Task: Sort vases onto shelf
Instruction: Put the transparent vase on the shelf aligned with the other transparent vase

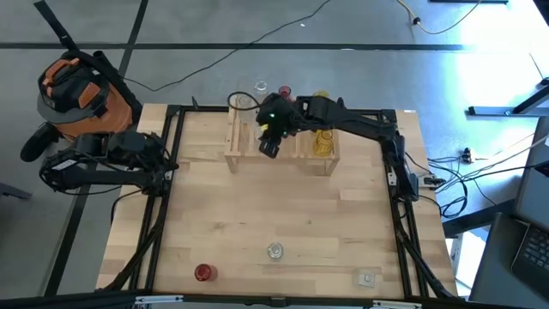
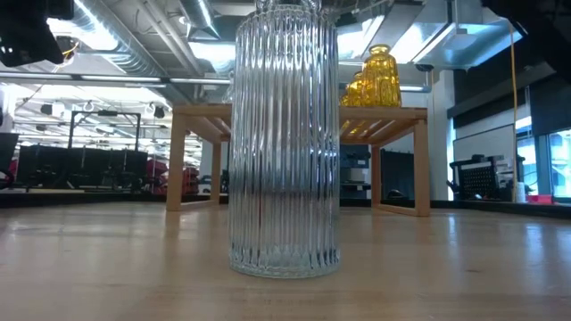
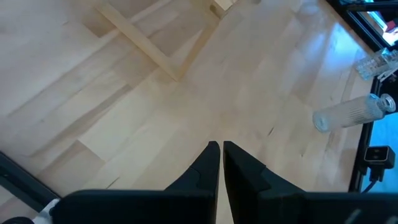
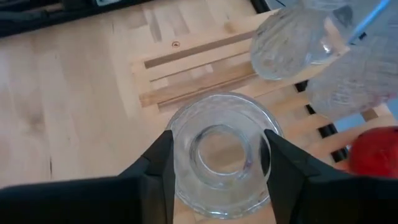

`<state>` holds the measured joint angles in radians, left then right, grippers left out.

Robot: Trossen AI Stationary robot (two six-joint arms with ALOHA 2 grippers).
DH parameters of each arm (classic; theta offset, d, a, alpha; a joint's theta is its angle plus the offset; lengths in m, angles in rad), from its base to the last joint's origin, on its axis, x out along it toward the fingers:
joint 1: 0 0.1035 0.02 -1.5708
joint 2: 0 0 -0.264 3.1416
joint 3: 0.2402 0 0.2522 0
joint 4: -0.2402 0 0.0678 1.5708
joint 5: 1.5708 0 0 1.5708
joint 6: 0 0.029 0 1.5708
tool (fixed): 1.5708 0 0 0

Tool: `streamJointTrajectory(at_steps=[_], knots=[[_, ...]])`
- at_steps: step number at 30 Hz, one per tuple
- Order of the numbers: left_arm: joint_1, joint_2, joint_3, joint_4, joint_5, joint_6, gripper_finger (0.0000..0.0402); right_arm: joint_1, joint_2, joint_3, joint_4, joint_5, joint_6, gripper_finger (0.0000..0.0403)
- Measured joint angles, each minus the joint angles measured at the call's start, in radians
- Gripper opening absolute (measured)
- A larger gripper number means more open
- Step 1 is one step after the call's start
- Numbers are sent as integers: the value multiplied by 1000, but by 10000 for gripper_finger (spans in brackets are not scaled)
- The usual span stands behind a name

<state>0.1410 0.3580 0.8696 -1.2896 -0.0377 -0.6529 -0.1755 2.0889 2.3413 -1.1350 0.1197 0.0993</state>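
Right claw (image 4: pixel 217 163), fingers closed on either side of a clear vase (image 4: pixel 217 158), holds it upright over the slatted top of the shelf (image 1: pixel 236 146), apparently so that it can join the yellow vases (image 1: pixel 322 142) and red vase (image 1: pixel 285 92) already grouped there. Left claw (image 3: pixel 220 148), shut and empty, waits at the table's (image 1: pixel 283 215) left edge. Three vases remain along the near edge, one red (image 1: pixel 202 273).
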Motion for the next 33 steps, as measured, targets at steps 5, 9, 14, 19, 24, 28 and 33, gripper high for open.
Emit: streamJointTrajectory(at_steps=[5, 9, 14, 19, 24, 28, 33], knots=[[0, 0, 0, 0, -8, 7, 14, -1, 4, 1, 33, 14, -1, 214], [0, 0, 0, 0, -9, 8, 14, -2, 3, 1, 57, 55, -6, 219], [0, 0, 0, 0, -11, 8, 14, -2, 3, 1, 127, 55, -13, 204], [0, 0, 0, 0, -10, 7, 14, 0, -30, 0, 191, 42, 87, 174], [0, 0, 0, -4, -10, 8, 14, 36, -89, 2, 131, 21, 178, 102], [0, 0, 0, -3, -40, 8, 14, 91, -93, 2, 24, 47, 214, 18], [0, 0, 0, -2, -84, 13, 14, 120, -51, 1, -8, 84, 242, 17]])
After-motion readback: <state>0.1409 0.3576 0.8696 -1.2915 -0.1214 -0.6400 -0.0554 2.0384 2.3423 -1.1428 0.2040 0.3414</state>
